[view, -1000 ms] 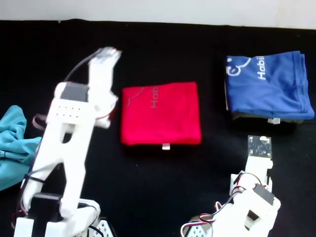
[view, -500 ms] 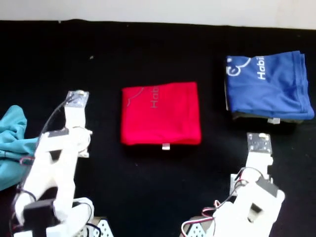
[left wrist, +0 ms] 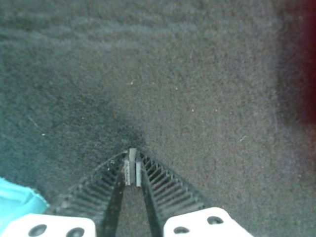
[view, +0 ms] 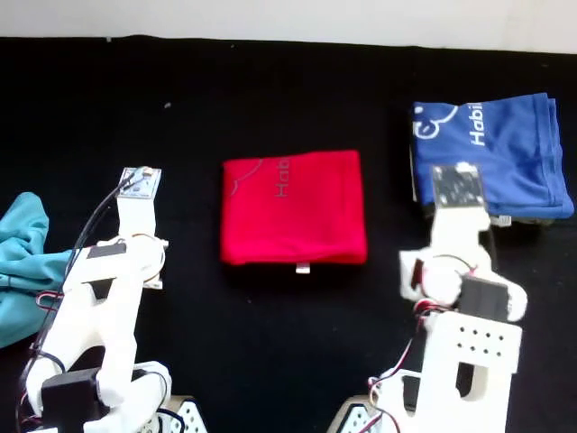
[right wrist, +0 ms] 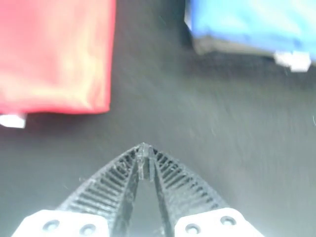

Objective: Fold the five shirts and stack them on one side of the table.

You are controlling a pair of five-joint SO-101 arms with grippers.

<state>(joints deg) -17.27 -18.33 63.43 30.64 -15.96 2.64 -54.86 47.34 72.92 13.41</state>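
A folded red shirt (view: 293, 207) lies at the table's middle; its edge also appears as the red shirt (right wrist: 54, 59) in the right wrist view. A folded blue shirt (view: 491, 153) tops a small stack at the far right, seen too as the blue shirt (right wrist: 252, 22). A crumpled teal shirt (view: 25, 262) lies at the left edge, its corner the teal shirt (left wrist: 15, 202). My left gripper (left wrist: 132, 165) is shut and empty over bare cloth, left of the red shirt. My right gripper (right wrist: 144, 157) is shut and empty between the red shirt and the blue stack.
The black tablecloth (view: 297, 343) covers the whole table, with bare room in front of the red shirt. A pale wall (view: 288, 18) runs along the table's far edge. A grey layer (right wrist: 232, 47) shows under the blue shirt.
The left arm drew back from beside the red shirt and lowered toward its base. The right arm rose and extended forward toward the blue stack.
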